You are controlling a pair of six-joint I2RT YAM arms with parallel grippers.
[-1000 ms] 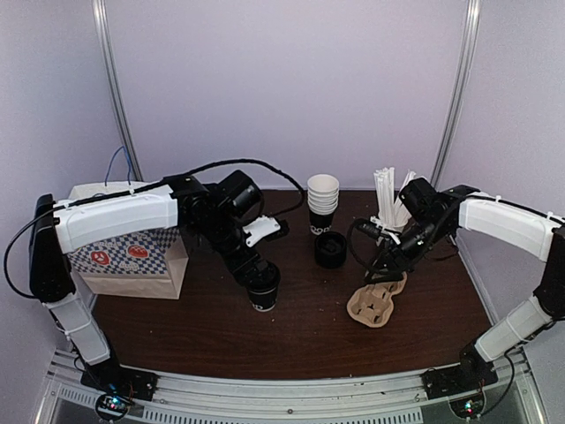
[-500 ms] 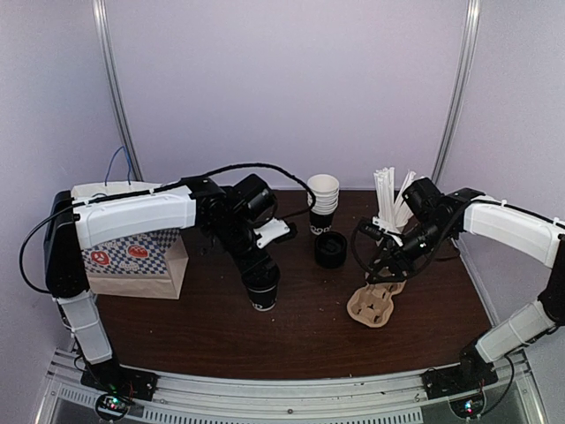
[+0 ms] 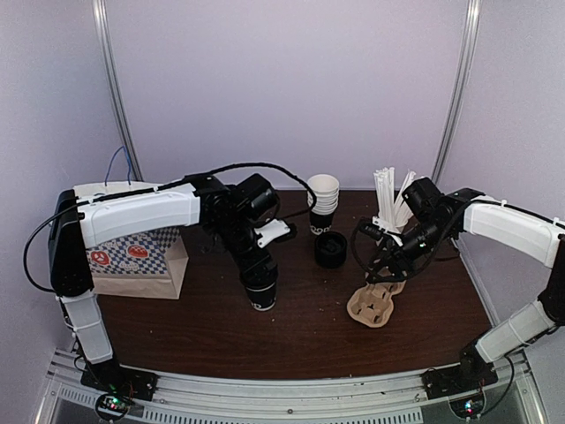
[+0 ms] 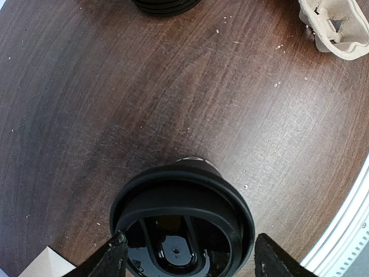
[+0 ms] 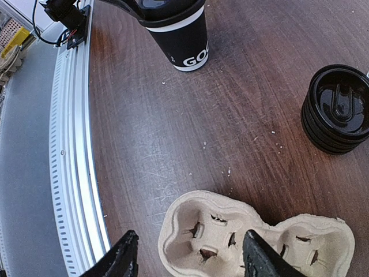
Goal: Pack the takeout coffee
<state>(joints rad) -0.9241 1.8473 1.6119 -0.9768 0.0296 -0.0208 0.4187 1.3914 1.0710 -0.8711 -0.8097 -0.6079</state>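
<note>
Right wrist view shows print, perhaps "GO", on cup [image 5: 183, 36].

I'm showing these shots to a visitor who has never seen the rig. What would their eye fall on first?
First, the black lidded coffee cup standing on the table, left of its middle, with the left pincer straddling its lid. Next, the pale pulp cup carrier at the right, under the open right pincer. The checkered paper bag at the left edge stands out too.
</note>
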